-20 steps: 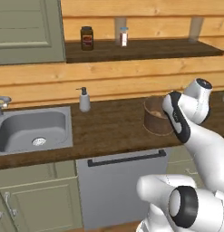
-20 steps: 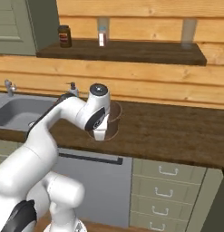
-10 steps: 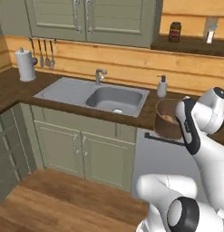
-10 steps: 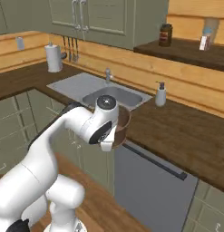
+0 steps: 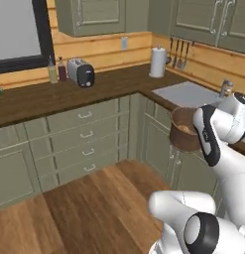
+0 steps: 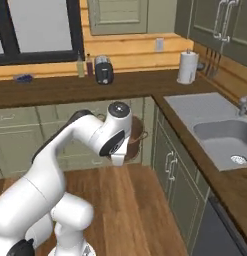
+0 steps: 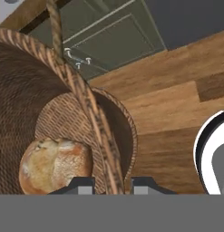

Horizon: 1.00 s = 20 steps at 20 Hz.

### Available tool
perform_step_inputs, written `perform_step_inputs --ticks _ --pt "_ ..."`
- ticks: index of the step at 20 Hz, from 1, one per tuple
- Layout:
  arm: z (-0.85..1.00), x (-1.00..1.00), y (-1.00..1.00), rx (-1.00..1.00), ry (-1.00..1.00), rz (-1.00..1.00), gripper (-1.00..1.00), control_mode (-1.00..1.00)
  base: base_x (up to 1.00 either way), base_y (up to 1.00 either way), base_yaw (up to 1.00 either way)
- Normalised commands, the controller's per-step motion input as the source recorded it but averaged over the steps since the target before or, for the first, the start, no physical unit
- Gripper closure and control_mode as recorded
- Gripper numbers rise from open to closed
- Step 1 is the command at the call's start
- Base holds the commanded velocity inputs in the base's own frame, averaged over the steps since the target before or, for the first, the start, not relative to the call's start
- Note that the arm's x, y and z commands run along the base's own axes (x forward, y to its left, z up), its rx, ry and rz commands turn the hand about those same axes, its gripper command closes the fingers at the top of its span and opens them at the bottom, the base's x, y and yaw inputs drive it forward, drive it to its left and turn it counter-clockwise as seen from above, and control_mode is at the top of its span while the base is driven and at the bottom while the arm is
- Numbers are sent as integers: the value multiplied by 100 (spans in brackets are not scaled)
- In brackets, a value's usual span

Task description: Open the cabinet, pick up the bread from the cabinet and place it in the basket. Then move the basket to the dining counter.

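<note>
Hand view: the bread (image 7: pixel 54 165) sits low left inside the basket (image 7: pixel 22 104), and the pincer (image 7: pixel 112 183) is clenched on its rim. Left: set it on the dining surface.

No text, label, brand, number or sign can be read anywhere in these pictures. The two small bottles (image 5: pixel 57 69) on the dark wooden worktop (image 5: pixel 39 96), far from the gripper, are too blurred to show any lettering. The dark rounded toaster (image 5: pixel 82 73) beside them has a plain face, and the white paper-towel roll (image 5: pixel 157 61) by the pale grey sink (image 5: pixel 189 94) is blank. The woven brown basket (image 7: pixel 63 136) right at the gripper's fingertips carries no tag or mark.
</note>
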Motion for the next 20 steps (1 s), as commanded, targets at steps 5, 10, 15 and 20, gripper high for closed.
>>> perform_step_inputs --ticks 5,10,15,20 --pt "0 0 0 0 0 0 100 100 -14 0 100" --pt "0 0 0 0 0 0 100 100 -14 0 100" --pt "0 0 0 0 0 0 100 100 -13 0 100" --pt "0 0 0 0 0 0 100 100 -13 0 100"
